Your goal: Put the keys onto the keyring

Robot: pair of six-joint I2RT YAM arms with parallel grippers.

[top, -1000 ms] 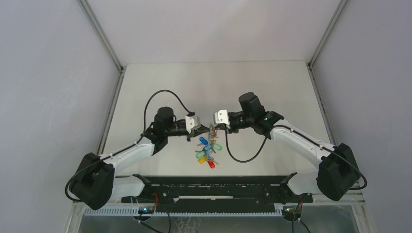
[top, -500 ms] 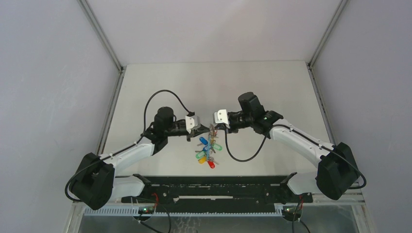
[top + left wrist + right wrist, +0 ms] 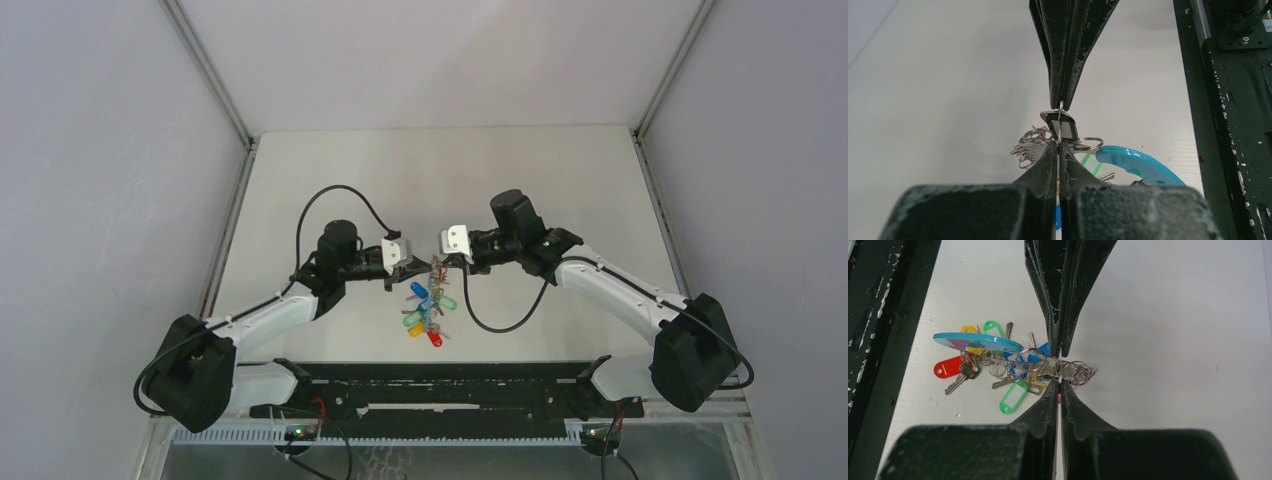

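Where the two arms meet tip to tip above the tabletop [image 3: 450, 170], the left hand [image 3: 1058, 151] and the right hand [image 3: 1059, 389] are each pressed together on the same thin silvery wire loop at the chain-like edge of the keyring [image 3: 979, 343]. The ring's turquoise segment juts out edge-on to one side of the pinch. The keys [image 3: 424, 313] bunch just below it, with red, green, yellow and blue tags fanned out; whether they hang or lie flat cannot be told.
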